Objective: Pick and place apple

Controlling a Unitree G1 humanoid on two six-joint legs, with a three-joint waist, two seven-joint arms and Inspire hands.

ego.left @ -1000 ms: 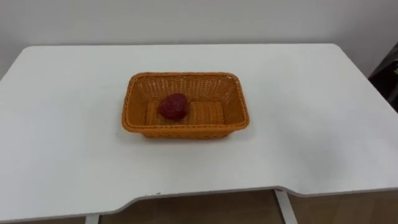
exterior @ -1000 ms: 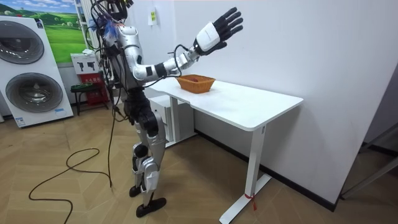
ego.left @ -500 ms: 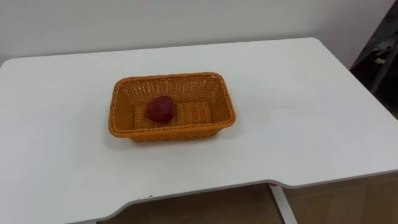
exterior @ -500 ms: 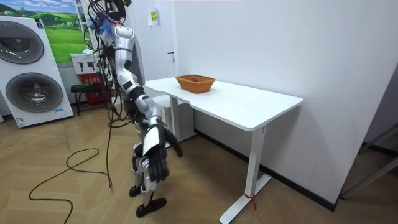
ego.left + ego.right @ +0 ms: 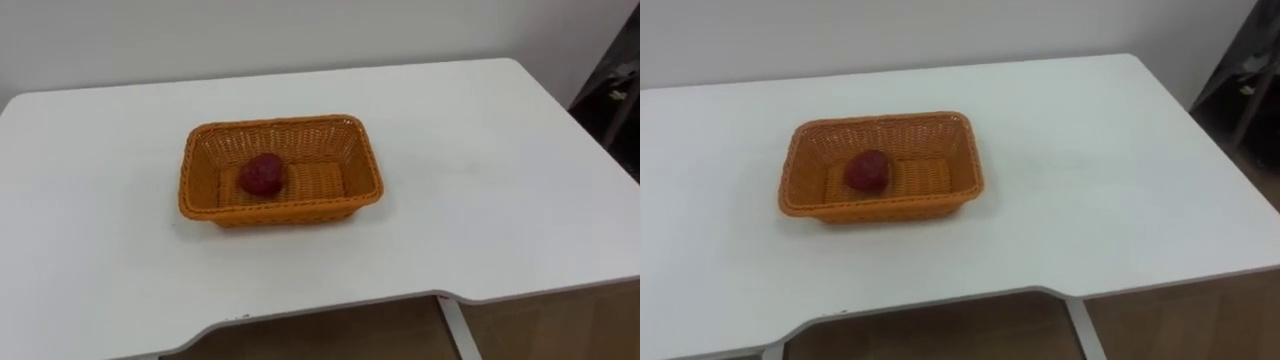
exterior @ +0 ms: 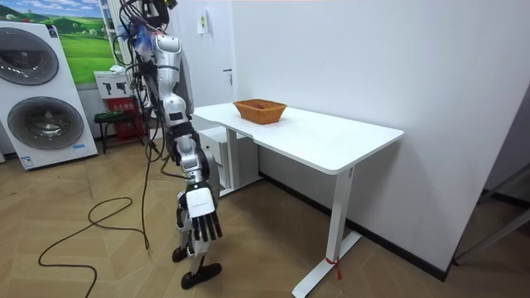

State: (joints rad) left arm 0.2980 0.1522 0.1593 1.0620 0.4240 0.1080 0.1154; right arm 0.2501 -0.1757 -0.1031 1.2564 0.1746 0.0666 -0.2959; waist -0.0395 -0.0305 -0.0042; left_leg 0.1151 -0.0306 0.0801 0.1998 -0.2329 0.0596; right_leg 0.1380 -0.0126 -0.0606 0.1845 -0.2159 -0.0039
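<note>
One empty right hand [image 6: 203, 225], fingers slack; apple [image 5: 262, 174] in basket [image 5: 281, 213].

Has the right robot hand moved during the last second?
Yes, downward. The right robot hand, raised higher than the orange woven basket a second ago, now hangs open below the top of the white table.

Dark red apple [image 5: 262, 174] inside wicker basket [image 5: 361, 170]

Home-like laundry room: front-loading washing machines [image 6: 40, 99], wood-plank floor [image 6: 99, 265], plain white table [image 6: 331, 145] against white wall.
</note>
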